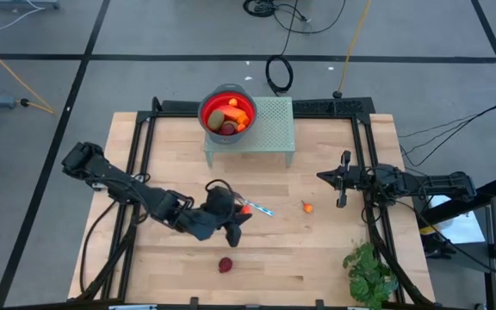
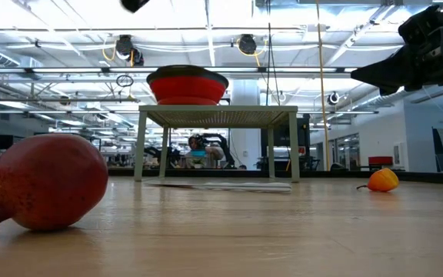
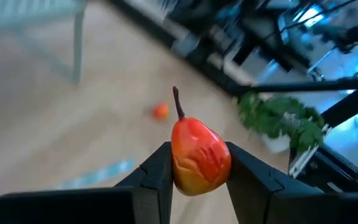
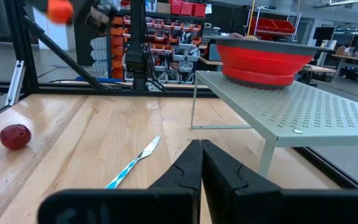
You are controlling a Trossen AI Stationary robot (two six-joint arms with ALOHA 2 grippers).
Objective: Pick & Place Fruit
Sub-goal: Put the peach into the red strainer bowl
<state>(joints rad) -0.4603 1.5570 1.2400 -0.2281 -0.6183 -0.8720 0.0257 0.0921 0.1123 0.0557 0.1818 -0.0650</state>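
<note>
My left gripper hovers above the table's middle, shut on a red-orange pear-shaped fruit with a dark stem. The right wrist view shows that fruit high over the wood. A dark red round fruit lies near the near edge. A tiny orange fruit sits right of centre. More fruit pieces fill the red bowl, which stands on a pale green perforated stand. My right gripper waits shut at the right side. My left gripper pinches the pear-shaped fruit's wide body between its two fingers, one on each flank. The stem end points away from the wrist. The fruit is lifted clear of the table.
A thin knife with a blue handle lies flat on the wood just right of my left gripper. A green leafy plant stands at the near right corner. Black frame rails run along the left, right and far sides.
</note>
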